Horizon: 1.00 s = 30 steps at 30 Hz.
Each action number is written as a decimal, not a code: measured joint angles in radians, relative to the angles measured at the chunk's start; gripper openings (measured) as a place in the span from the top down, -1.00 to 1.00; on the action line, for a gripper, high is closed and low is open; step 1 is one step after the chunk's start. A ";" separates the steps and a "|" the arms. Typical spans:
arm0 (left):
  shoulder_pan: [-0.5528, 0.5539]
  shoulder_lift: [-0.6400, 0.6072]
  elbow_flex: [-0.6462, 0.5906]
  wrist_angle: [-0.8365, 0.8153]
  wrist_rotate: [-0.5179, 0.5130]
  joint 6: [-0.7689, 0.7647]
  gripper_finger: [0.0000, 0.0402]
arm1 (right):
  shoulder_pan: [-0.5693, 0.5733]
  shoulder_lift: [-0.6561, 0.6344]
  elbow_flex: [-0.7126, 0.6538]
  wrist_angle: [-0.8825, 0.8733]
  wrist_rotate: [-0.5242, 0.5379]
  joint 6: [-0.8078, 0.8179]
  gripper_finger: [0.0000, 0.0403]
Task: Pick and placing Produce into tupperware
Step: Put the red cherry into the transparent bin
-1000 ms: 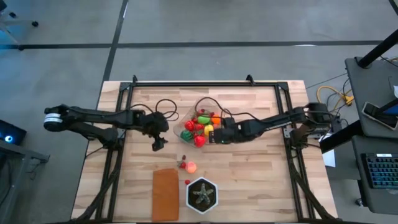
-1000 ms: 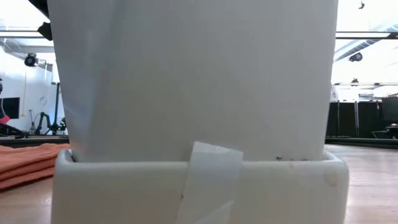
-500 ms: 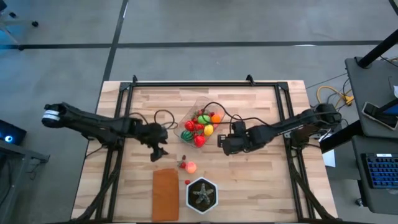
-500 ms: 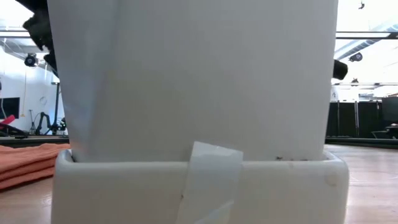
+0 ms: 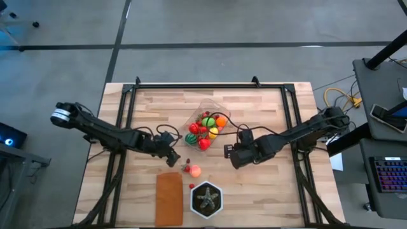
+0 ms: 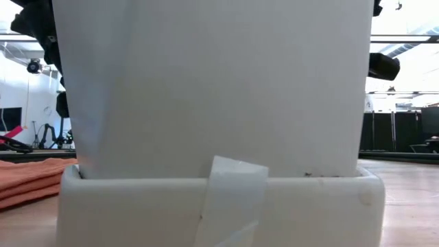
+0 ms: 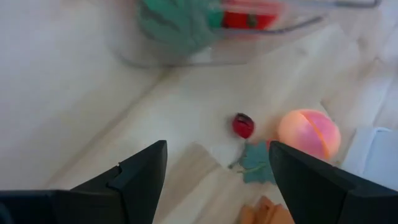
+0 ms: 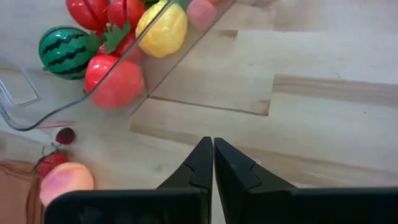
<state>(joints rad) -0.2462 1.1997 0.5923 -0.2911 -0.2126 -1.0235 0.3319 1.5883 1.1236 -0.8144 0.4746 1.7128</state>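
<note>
A robotics laboratory or workshop is being shown. A butcher-block wooden table (image 5: 254,108) framed by black metal rails (image 5: 206,86) is being seen from directly above, standing on a grey concrete floor (image 5: 191,22) that is being crossed by dark lines. At one side, a dark desk (image 5: 375,83) carrying a keyboard (image 5: 389,175) is being shown, with yellow cables (image 5: 340,98) lying coiled beside it. In the level view, a large open hall is being glimpsed past a white block (image 6: 212,103): ceiling beams (image 6: 405,42), spot lamps (image 6: 34,66) and dark partitions (image 6: 394,134) are being shown behind the table.
</note>
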 joint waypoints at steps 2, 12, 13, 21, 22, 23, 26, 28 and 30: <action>-0.018 0.031 0.004 0.031 0.003 -0.023 -0.33 | 0.011 0.000 0.000 -0.001 0.000 0.017 0.96; -0.049 0.193 0.029 0.128 0.002 -0.078 -0.33 | 0.078 0.000 0.000 -0.002 0.001 0.107 0.96; -0.048 0.207 0.033 0.125 0.002 -0.079 -0.33 | 0.083 0.000 0.000 -0.001 0.003 0.120 0.96; -0.049 0.320 0.092 0.126 -0.004 -0.065 -0.33 | 0.109 0.000 0.000 -0.002 0.024 0.176 0.96; -0.049 0.330 0.101 0.126 -0.005 -0.060 -0.33 | 0.109 0.000 0.000 -0.002 0.024 0.179 0.96; -0.049 0.341 0.111 0.126 -0.005 -0.050 -0.33 | 0.109 0.000 0.000 -0.002 0.024 0.180 0.96; -0.049 0.375 0.140 0.125 -0.006 -0.037 -0.33 | 0.109 0.000 0.000 -0.002 0.025 0.180 0.96; -0.049 0.397 0.160 0.125 -0.005 -0.030 -0.33 | 0.109 0.000 0.000 -0.002 0.025 0.180 0.96; -0.049 0.420 0.183 0.126 -0.006 -0.012 -0.33 | 0.109 0.000 0.000 -0.004 0.025 0.180 0.96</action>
<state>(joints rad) -0.2947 1.6199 0.7756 -0.1649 -0.2184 -1.0356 0.4404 1.5883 1.1233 -0.8187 0.4992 1.8929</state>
